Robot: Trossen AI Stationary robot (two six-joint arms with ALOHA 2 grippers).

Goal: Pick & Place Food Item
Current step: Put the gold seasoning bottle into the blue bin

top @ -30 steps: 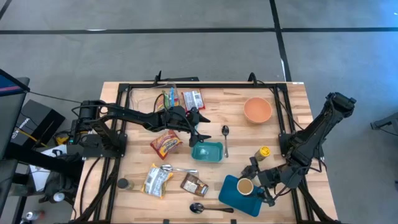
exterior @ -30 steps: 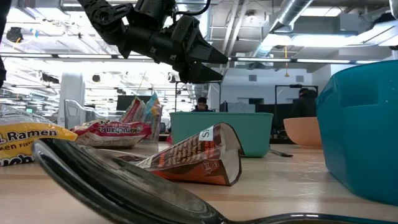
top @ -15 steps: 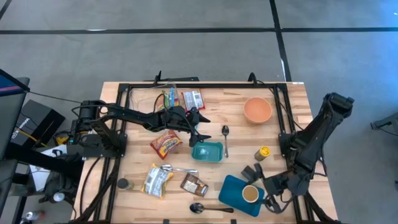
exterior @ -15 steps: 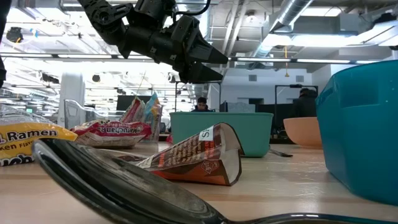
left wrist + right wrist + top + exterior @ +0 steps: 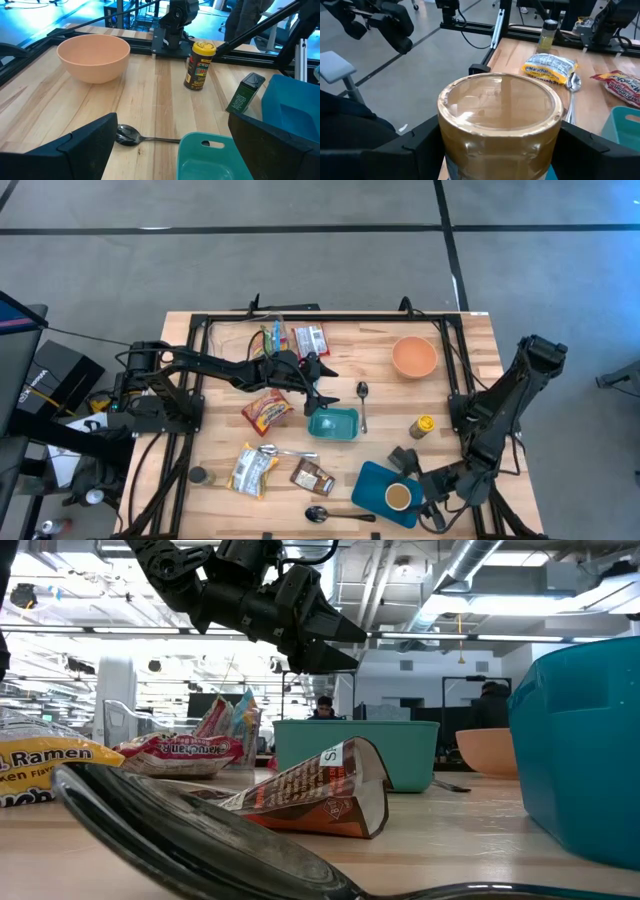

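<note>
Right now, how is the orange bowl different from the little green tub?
The orange bowl is round; the little green tub is a rectangle. The bowl stands alone toward the table's far right side, while the tub sits near the middle with the left gripper hovering open just beside it. The bowl is peach-orange, the tub teal. Both stand upright on the wooden table and look empty.

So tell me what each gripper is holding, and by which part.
Right gripper holds the brown-lidded jar, fingers on its two sides, over the blue container. Left gripper holds nothing.
</note>
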